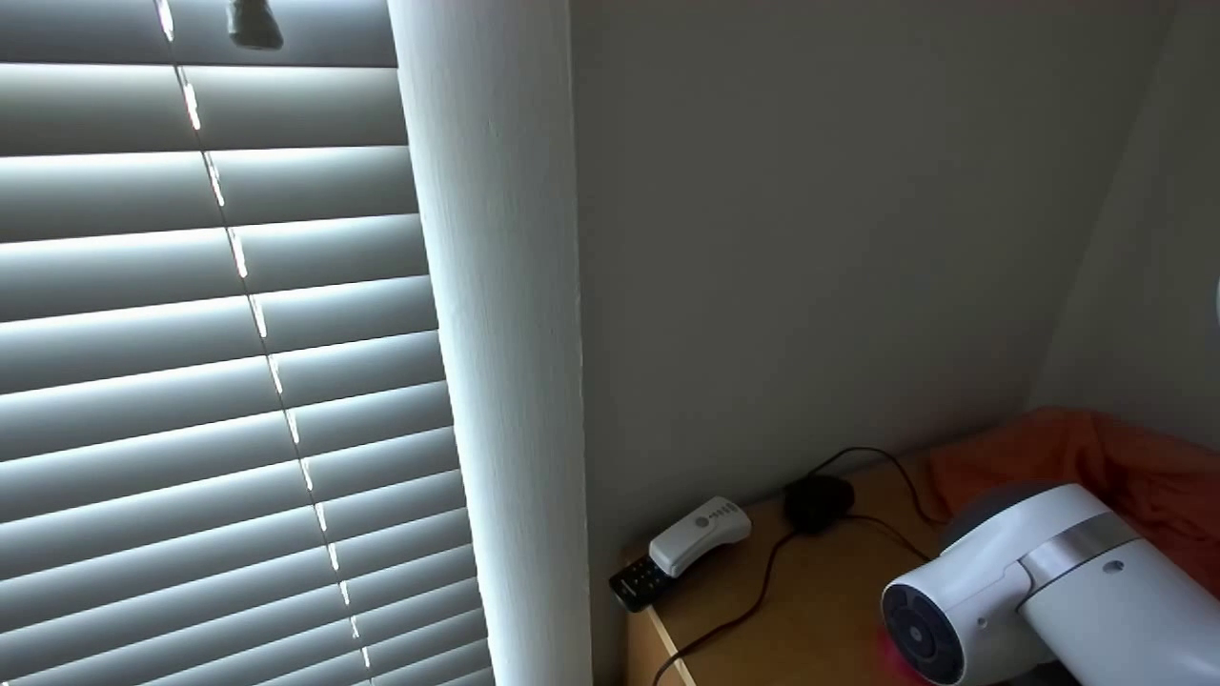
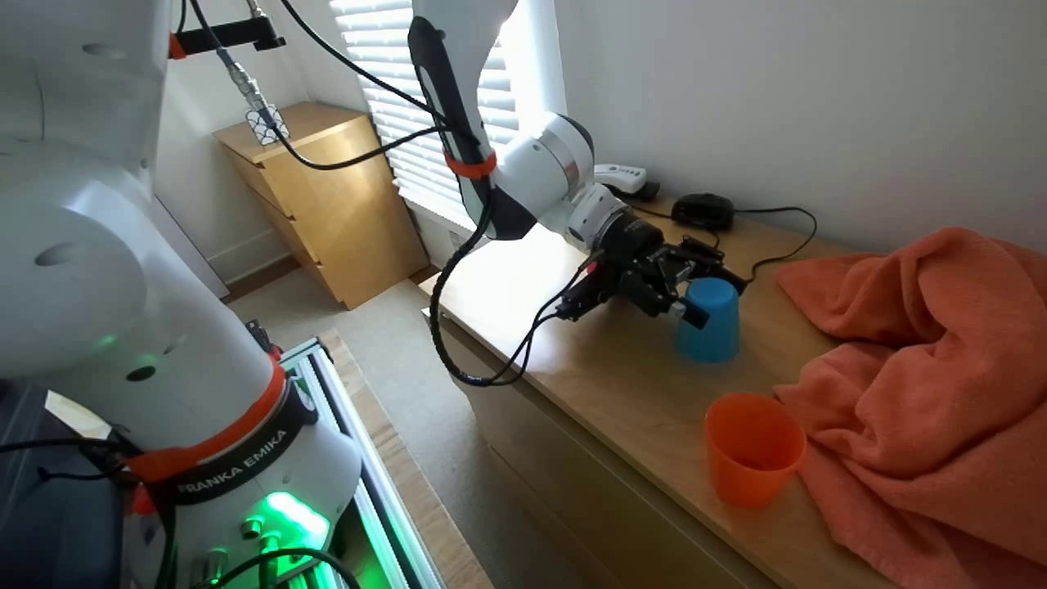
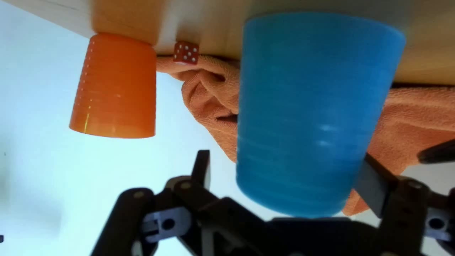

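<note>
Here, the pale-brown wooden cabinet top (image 2: 638,360) is standing beside white slatted window blinds (image 1: 191,381).
The white jointed arm (image 2: 536,168) is reaching low across it; the black two-finger gripper (image 3: 288,169) is straddling a blue tapered plastic cup (image 3: 312,113) resting there wide end down, jaws spread, a gap showing at one finger. An orange plastic cup (image 2: 740,474) is standing near the front edge (image 2: 613,447).

You have 1 plain blue cup (image 3: 312,113), tapered, its wall showing faint bands and 2 small glints in the wrist view. It stands inverted, wider end down, on the wooden top (image 2: 622,352). Its rim appears to sit flat, though your views leave that edge blurred.
</note>
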You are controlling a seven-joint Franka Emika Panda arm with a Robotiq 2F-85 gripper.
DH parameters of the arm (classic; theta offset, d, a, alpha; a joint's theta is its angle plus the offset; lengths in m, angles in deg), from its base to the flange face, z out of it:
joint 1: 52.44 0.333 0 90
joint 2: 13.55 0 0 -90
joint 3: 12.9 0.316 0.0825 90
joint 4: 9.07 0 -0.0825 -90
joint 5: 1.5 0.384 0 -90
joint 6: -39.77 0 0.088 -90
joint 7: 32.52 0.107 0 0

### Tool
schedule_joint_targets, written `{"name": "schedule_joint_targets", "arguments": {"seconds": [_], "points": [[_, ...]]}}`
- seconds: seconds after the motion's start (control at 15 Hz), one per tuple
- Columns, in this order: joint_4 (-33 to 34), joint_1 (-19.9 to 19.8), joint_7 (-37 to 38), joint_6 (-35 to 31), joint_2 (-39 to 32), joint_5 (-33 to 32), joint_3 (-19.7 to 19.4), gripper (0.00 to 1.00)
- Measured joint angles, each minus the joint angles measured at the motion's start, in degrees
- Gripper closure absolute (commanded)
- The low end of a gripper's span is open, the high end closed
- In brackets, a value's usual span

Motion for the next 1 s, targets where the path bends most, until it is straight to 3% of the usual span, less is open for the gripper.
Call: {"name": "schedule_joint_targets", "arguments": {"seconds": [0.4, 0.8, 1.0], "points": [[0.4, -2.5, -5.7, -1.2, 2.3, 0.2, -0.2, 0.0], [-2.3, -8.9, -11.1, -13.0, 12.4, 3.4, -1.4, 0.0], [-2.3, -9.0, -11.9, -13.5, 13.6, 3.6, -1.9, 0.0]]}}
